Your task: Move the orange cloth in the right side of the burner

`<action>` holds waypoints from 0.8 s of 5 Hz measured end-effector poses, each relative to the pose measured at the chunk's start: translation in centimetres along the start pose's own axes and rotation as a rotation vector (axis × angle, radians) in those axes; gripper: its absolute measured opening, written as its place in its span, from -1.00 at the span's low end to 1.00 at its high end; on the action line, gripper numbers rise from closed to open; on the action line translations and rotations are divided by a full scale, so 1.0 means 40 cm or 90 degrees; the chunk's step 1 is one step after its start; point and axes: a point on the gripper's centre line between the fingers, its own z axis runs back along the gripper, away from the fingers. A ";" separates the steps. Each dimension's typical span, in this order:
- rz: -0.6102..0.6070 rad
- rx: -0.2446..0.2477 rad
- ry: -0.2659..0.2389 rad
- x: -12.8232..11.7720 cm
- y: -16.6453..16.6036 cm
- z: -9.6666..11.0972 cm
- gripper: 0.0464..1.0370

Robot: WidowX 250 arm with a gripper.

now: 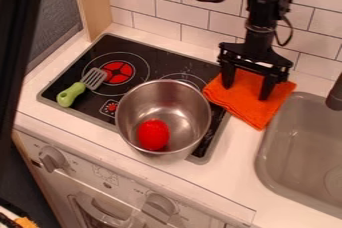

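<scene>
Two likely risks, with jaws spread wide and seemingly empty over the orange cloth [248, 94] at the three o'clock edge of the stove [162, 62]: a missed pinch, from so flat a lie, or a bumped pot [163, 107] toward nine o'clock, from too low a drag.

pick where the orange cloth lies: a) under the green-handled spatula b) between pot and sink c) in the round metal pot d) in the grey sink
B: the orange cloth has the round metal pot on its left and the grey sink on its right.
</scene>
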 end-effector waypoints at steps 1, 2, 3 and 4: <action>0.009 0.021 0.014 -0.009 0.013 0.002 0.92; -0.015 0.029 -0.004 -0.012 0.003 0.066 0.92; -0.025 0.028 -0.038 -0.017 -0.005 0.152 0.92; -0.038 0.014 -0.039 -0.047 -0.009 0.184 0.92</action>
